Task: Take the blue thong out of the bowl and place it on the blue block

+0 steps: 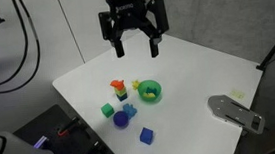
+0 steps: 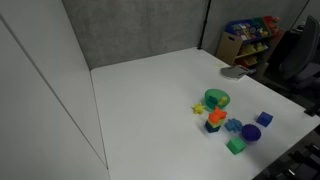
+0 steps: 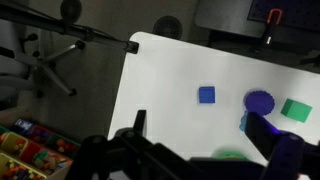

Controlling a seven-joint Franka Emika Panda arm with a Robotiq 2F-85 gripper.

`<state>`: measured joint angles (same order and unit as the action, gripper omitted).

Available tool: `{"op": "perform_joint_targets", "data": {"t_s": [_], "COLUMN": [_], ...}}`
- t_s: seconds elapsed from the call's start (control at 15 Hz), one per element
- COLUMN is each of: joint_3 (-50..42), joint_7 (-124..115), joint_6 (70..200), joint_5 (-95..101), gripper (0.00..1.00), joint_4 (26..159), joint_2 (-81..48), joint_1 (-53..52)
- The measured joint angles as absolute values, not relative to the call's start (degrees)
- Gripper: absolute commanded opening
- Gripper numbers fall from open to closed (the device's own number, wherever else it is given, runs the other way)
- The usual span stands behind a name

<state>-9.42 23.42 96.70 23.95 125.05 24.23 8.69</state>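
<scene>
So, biggest thing first: the white table (image 1: 197,72) has loads of bare space, with all the toys bunched up near the front. The Robotiq gripper (image 1: 138,53) hangs well above the back of it, fingers spread wide and holding nothing, so I'd say the pick hasn't started. Down in the cluster sits the bright green bowl (image 1: 159,85), and the blue thong (image 1: 147,89) looks like a teal speck inside it, honestly too small to make out any detail. Just beside the bowl is an orange-and-red toy (image 1: 118,87), nearer the front a lumpy blue-purple thing (image 1: 127,114) and a green cube (image 1: 107,110), and the blue block (image 1: 147,135) sits a bit apart, closest to the table edge. What worries me: the thong is tiny and the bowl looks light, so fingers coming down could catch the rim and tip or skid it into the neighbours. Also that block top is barely bigger than the thong, so a slightly off-centre drop probably slides off or knocks the block.
</scene>
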Motion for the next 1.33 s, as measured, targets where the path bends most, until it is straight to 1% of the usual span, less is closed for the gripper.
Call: {"op": "perform_joint_targets", "data": {"t_s": [0.4,0.73,1.0,1.33], "joint_3": [-9.47,-9.14,-7.97,-7.08], "joint_7": [23.33,21.62,18.92,17.07], "joint_6": [96.71,97.44,100.72,107.99], "joint_5": [23.92,19.42,15.18,9.07], "gripper": [1.00,1.00,1.00,1.00], "joint_4": [125.06,124.63,124.08,123.23], "joint_2": [24.21,22.48,19.13,12.13], "joint_1": [8.50,5.57,3.00,1.99]}}
